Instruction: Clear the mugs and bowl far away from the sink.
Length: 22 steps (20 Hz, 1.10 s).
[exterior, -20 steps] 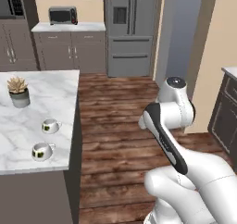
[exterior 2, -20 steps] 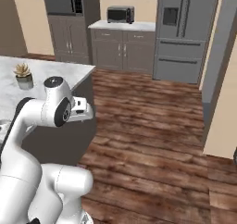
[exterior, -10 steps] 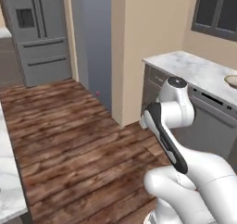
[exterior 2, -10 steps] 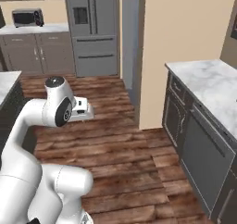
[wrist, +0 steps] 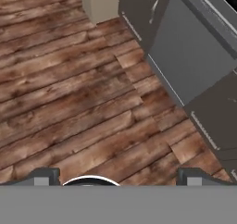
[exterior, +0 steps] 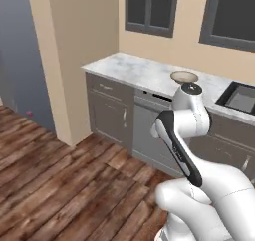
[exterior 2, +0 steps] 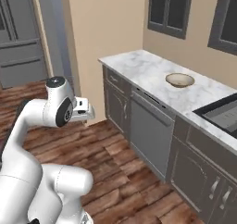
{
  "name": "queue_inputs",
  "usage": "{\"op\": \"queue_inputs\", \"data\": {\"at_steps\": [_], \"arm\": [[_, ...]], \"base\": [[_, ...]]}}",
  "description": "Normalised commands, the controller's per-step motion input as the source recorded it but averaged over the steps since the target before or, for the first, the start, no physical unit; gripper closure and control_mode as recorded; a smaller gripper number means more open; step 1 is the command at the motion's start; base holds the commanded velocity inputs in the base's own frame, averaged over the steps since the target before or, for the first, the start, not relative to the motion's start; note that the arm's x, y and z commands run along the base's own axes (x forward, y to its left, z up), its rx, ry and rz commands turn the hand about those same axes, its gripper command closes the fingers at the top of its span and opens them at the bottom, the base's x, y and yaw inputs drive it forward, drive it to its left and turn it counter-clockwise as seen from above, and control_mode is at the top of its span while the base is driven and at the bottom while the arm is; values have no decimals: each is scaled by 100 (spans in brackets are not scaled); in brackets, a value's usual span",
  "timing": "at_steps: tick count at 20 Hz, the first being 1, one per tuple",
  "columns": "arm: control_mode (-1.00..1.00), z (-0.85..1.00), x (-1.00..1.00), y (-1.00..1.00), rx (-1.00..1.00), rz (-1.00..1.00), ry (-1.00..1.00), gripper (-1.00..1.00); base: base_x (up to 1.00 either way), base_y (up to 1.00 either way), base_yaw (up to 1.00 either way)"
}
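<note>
Base swung round: island gone, the sink-side desk (exterior 2: 139, 68) now ahead.
Bowl (exterior 2: 180, 80) sits on the desk, just left of the sink (exterior 2: 221, 113), far right of the jaws, which stand spread and empty over the floor (wrist: 69, 102).

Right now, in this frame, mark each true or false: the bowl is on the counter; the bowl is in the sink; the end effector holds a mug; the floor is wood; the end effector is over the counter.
1. The bowl sits on the counter. True.
2. The bowl lies in the sink. False: it stands on the marble beside the sink.
3. The end effector holds a mug. False: its fingers stand apart with nothing between.
4. The floor is wood. True.
5. The end effector is over the counter. False: the hand view looks down at floor.
</note>
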Motion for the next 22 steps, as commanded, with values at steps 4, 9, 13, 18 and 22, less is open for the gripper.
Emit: {"op": "queue_inputs", "data": {"at_steps": [4,9,13,18,22], "arm": [[100,0,0,0,0,0,0,-100],[100,0,0,0,0,0,0,-100],[100,0,0,0,0,0,0,-100],[100,0,0,0,0,0,0,-100],[100,0,0,0,0,0,0,-100]], "base": [[86,5,-54],[100,26,-51],[78,60,-56],[70,79,-60],[79,68,-54]]}}
